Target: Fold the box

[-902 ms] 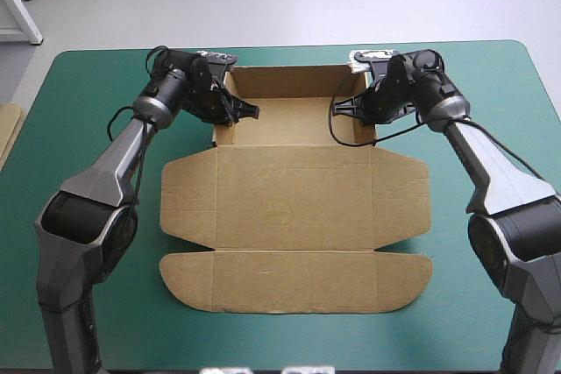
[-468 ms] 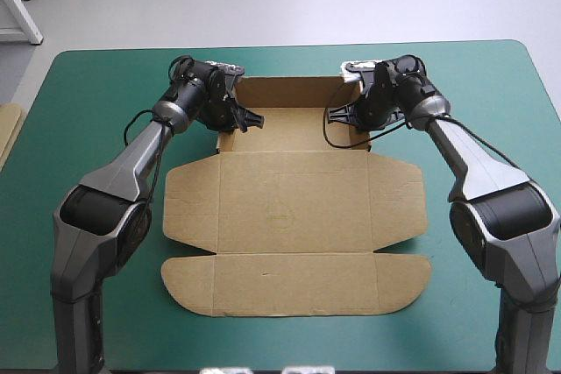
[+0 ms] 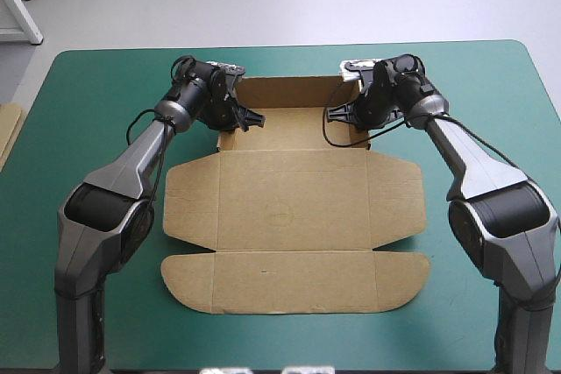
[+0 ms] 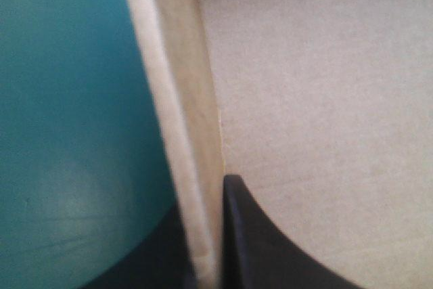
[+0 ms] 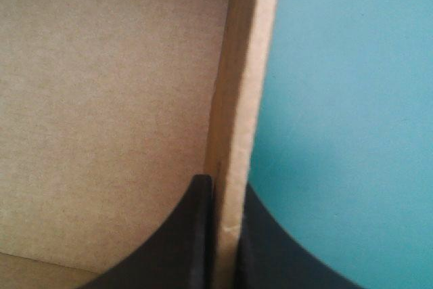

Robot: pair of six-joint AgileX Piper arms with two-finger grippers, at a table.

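Observation:
The brown box [image 3: 294,208] lies mid-table: its far part forms an open tray with the walls up, and the lid with its flaps lies flat toward the front. My left gripper [image 3: 235,120] is shut on the tray's left side wall. In the left wrist view that wall [image 4: 183,99] stands edge-on between the black fingers of the left gripper [image 4: 206,201]. My right gripper [image 3: 351,116] is shut on the right side wall. The right wrist view shows that wall [image 5: 247,65] pinched in the right gripper [image 5: 226,194], with the tray floor [image 5: 108,99] beside it.
An edge of more brown board [image 3: 7,133] shows at the table's left edge. The teal-green cover [image 3: 88,111] lies bare on both sides of the box and along the front edge.
Both grippers have moved slightly lower. Since just before, hardly anything has moved.

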